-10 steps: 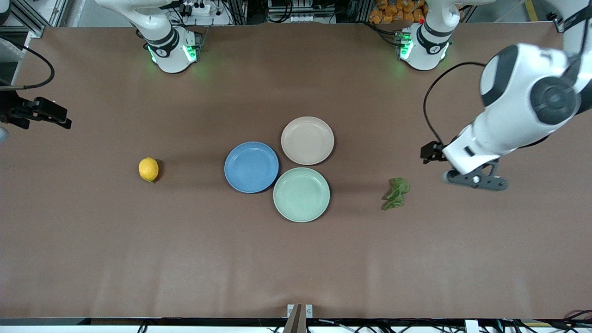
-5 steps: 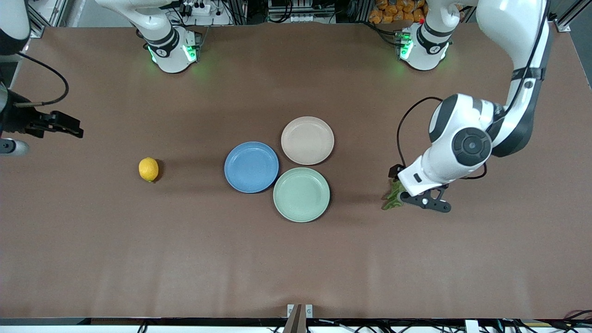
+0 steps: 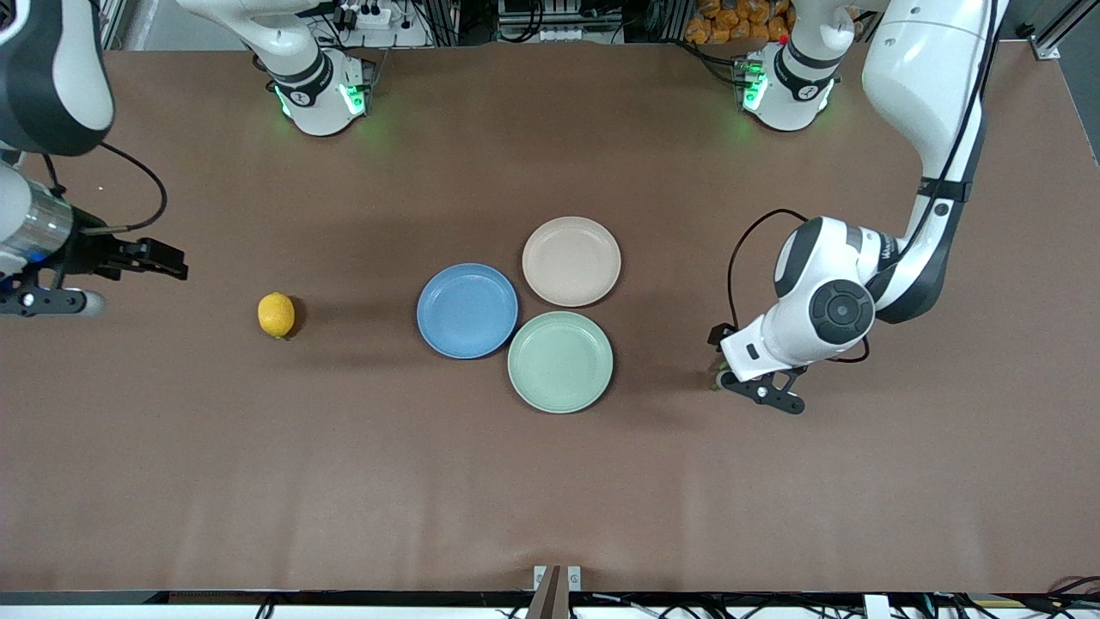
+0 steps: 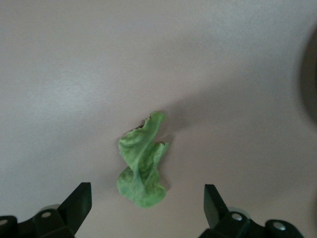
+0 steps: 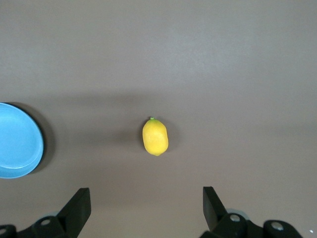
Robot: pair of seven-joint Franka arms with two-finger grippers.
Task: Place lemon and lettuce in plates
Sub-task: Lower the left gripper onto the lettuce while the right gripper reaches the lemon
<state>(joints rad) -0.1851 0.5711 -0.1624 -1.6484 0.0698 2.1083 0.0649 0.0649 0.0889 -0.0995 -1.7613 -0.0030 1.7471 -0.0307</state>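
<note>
Brown table (image 3: 550, 481), lemon (image 3: 276, 315), lettuce (image 4: 142, 167), three plates (image 3: 467, 310)

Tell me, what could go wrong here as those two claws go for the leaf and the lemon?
The lettuce is thin and lies flat on the table, so the open left gripper over it may close on nothing or pinch just an edge. The lemon is rounded; the open right gripper could nudge it rolling toward the blue plate.

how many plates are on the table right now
3, clustered mid-table, all empty: the blue plate toward the right arm's end, the beige plate farthest from the camera, the green plate nearest.
</note>
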